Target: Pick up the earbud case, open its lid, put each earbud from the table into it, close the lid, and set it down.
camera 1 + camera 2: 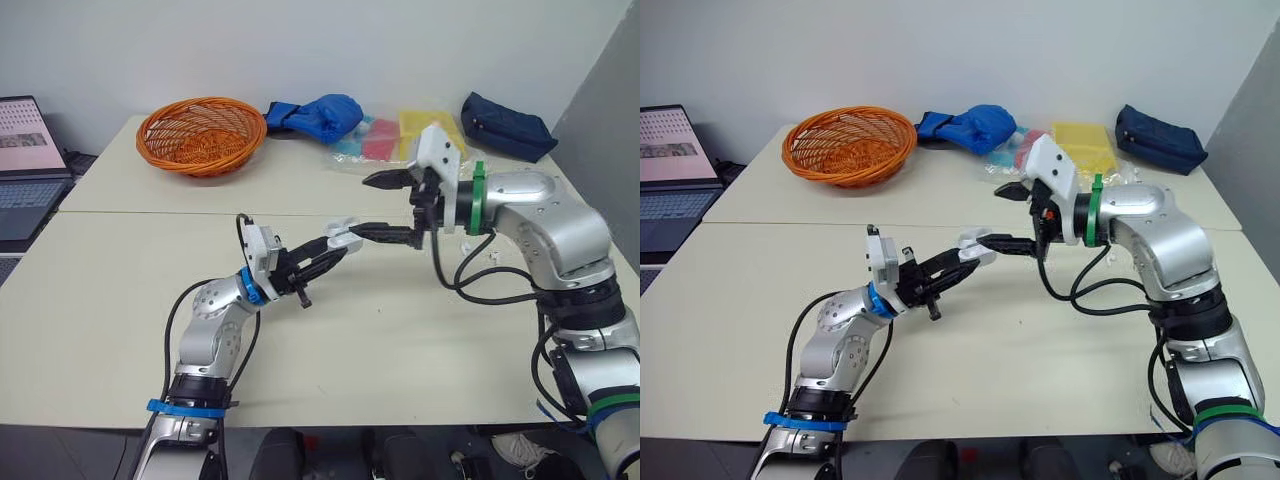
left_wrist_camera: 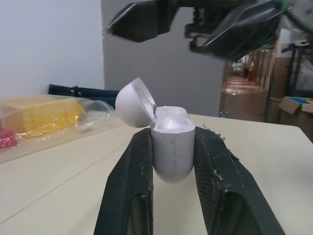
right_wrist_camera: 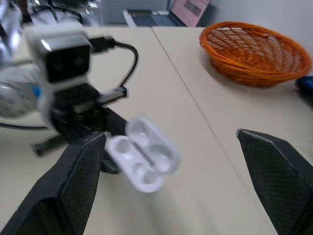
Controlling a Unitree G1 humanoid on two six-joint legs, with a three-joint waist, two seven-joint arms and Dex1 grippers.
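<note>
The left gripper [image 1: 332,252] is clamping the body of the earbud case [image 3: 142,159] between its two fingers. It is holding the case in the air above the worktop [image 1: 400,340], with the orange basket [image 1: 200,135] lying well beyond the case on the robot's left. The lid [image 2: 134,104] is standing hinged open and the two wells are looking empty, so by my reading the opening step is done and the loading is not yet begun.

The right gripper [image 1: 363,206] is hanging just to the right of the case with its fingers spread wide. Its lower finger is hanging a little way above the case, not touching it.

The case's long axis is running along the left fingers, with the open mouth pointing toward the right gripper. That is favouring the right arm, the free one, for fetching each earbud and bringing it in from the case's right.
</note>
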